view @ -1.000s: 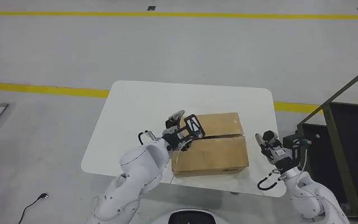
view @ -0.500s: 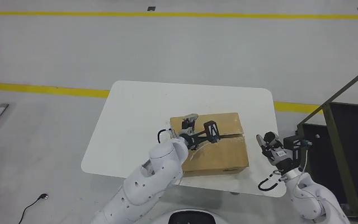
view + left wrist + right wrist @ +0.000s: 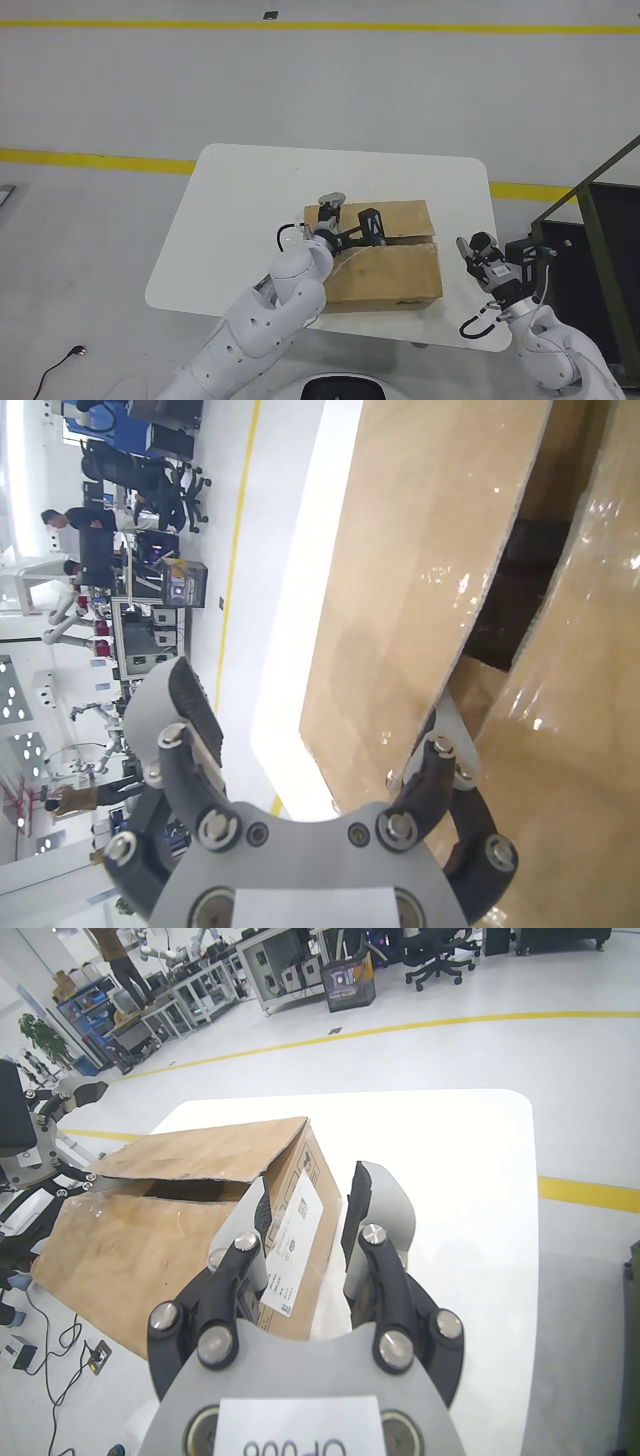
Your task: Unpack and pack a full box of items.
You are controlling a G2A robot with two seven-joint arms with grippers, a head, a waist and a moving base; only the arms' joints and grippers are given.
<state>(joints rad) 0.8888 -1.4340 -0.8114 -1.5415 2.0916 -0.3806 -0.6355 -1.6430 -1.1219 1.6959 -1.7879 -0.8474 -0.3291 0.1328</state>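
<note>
Left jaws wide, top view: straddle far flap at left end of box on bench; right jaws part-open, empty, off right end. Left wrist: finger inside seam gap. Right wrist: labelled box end ahead.

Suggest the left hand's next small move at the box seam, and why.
Probably lift the far flap and fold it outward: the open left hand has one finger hooked under its edge, which is already raised, and the right hand hangs open beside the box.
</note>
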